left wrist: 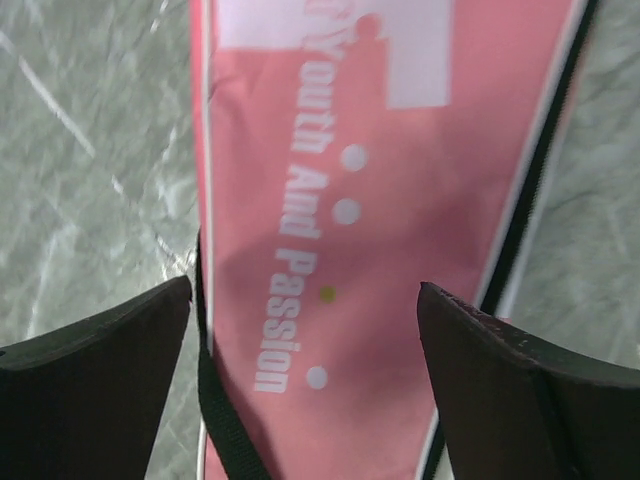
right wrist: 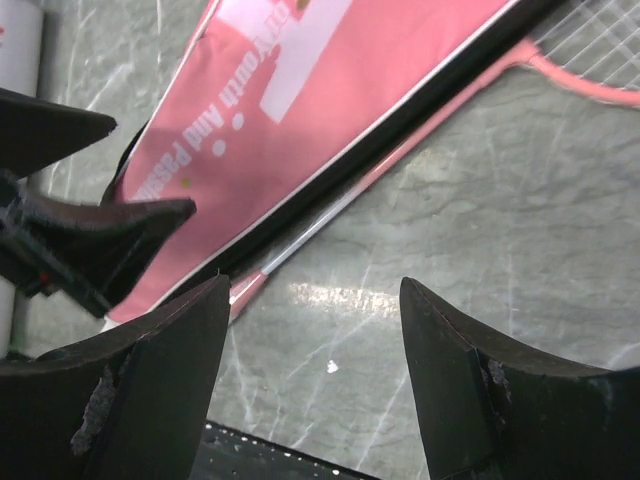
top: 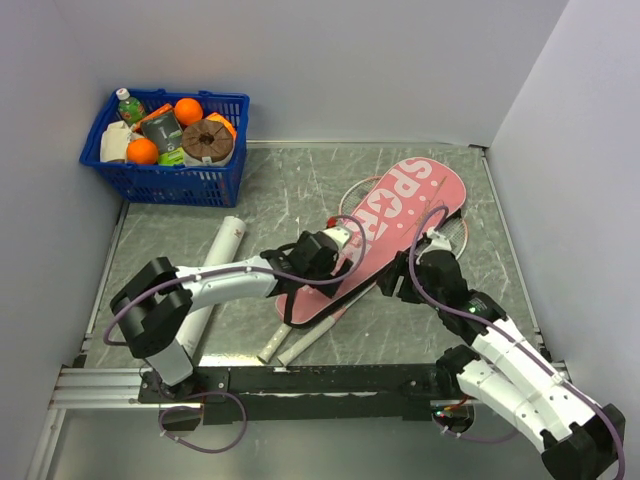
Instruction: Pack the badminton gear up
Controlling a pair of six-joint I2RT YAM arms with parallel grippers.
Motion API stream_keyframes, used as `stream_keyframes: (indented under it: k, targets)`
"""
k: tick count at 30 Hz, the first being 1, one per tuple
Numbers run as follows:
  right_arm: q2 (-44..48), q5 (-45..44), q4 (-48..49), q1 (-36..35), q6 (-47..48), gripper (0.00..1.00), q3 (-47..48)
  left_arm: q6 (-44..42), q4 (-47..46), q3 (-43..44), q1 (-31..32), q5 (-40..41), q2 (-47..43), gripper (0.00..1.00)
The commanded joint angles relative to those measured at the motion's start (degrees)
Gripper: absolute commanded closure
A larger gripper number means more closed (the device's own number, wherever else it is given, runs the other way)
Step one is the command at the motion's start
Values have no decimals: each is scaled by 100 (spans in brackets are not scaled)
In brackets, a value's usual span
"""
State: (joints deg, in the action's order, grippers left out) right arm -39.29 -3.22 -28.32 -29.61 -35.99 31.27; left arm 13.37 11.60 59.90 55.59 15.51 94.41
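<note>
The long pink racket bag (top: 385, 235) lettered "SPORT" lies slantwise on the table. Two thin rackets lie under it: whitish handles (top: 285, 345) stick out at its near end, and a head rim (top: 352, 188) shows at its far side. My left gripper (top: 335, 260) hovers open just over the bag's narrow end (left wrist: 380, 250), its fingers (left wrist: 100, 345) on either side of it. My right gripper (top: 393, 285) is open over bare table beside the bag's right edge (right wrist: 330, 90). A pink racket shaft (right wrist: 400, 160) lies just ahead of it. The white tube (top: 215, 270) lies to the left.
A blue plastic basket (top: 165, 180) of groceries stands at the back left corner. Grey walls close in the table (top: 300, 190) on the left, back and right. A black rail (top: 330, 378) runs along the near edge by the arm bases.
</note>
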Motion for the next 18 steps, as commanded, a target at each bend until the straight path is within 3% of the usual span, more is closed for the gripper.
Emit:
stream_keyframes:
  k: [1, 12, 15, 16, 18]
  targets:
    - [-52, 287, 616, 25, -5, 25, -77, 683, -157, -408, -303, 260, -537, 6]
    - [-430, 682, 968, 16, 109, 30, -235, 1054, -211, -1297, -1111, 356, -1803, 30]
    - [-518, 770, 1065, 25, 101, 30, -261, 1203, -9, -1279, -1601, 225, -1838, 55]
    - [-571, 788, 1108, 25, 101, 30, -270, 1299, 18, -1296, -1761, 120, -1839, 68]
    - [-606, 814, 1144, 25, 92, 31, -270, 1431, 141, -1314, -2155, 93, -1865, 76]
